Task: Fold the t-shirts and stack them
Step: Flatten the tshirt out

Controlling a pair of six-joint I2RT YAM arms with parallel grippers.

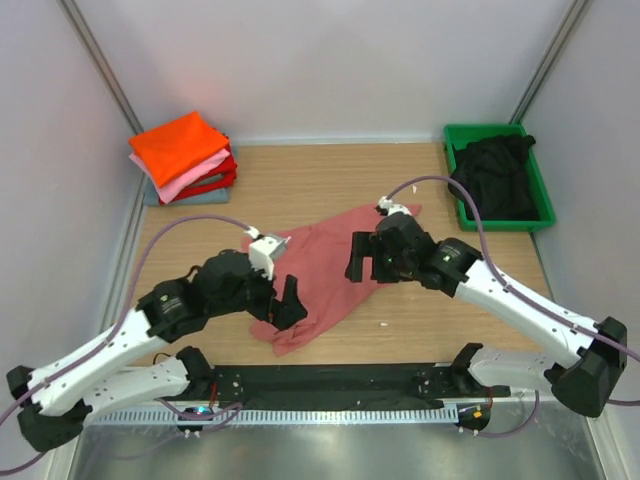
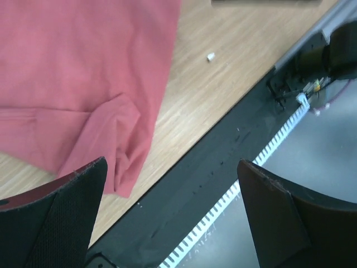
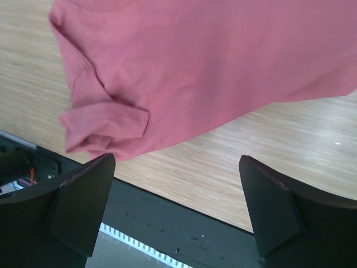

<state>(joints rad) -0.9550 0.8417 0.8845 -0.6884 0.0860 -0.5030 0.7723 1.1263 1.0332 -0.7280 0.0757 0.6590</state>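
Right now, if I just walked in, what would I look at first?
First you'd notice the crumpled red shirt in the middle of the table, with the left gripper and right gripper open at its two sides. Next comes the pile of folded shirts in the far left corner, bright orange on top. In the far right corner a green bin holds a black shirt.

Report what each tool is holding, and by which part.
Nothing. The left tool and right tool are both open, empty, over the faded salmon-red cloth t-shirt.
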